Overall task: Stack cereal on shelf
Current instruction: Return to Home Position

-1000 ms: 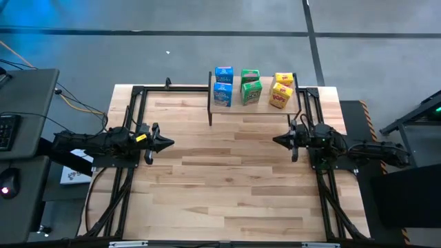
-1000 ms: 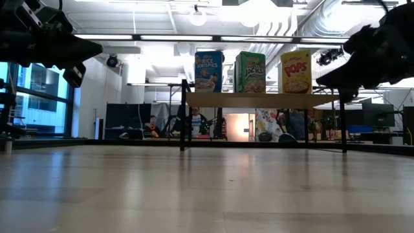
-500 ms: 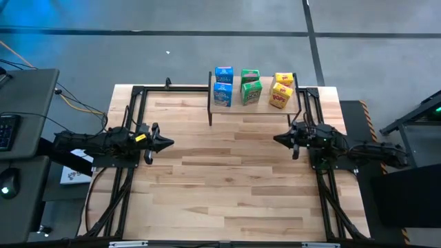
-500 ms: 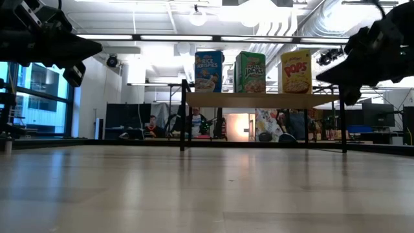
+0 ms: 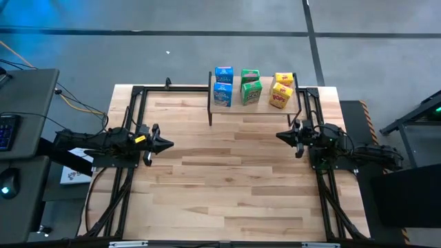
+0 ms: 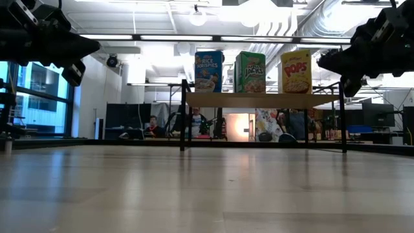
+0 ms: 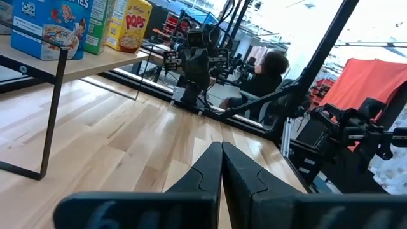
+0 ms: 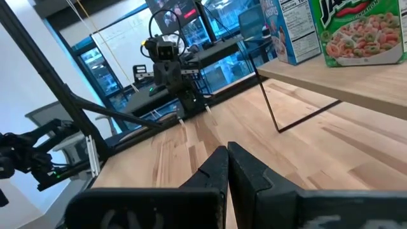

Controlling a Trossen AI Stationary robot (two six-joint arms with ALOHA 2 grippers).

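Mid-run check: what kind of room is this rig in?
Likely a robotics lab or workshop: exposed ceiling ducts, people seated beyond the shelf, and a bare grey floor around the table. The left end effector and right end effector hover shut at its sides.

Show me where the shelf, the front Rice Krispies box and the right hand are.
shelf (image 6: pixel 259 100): low view, front edge of the board.
front Rice Krispies box (image 6: pixel 208 71): low view, printed front.
right hand (image 5: pixel 278 135): high view, between its fingertips.
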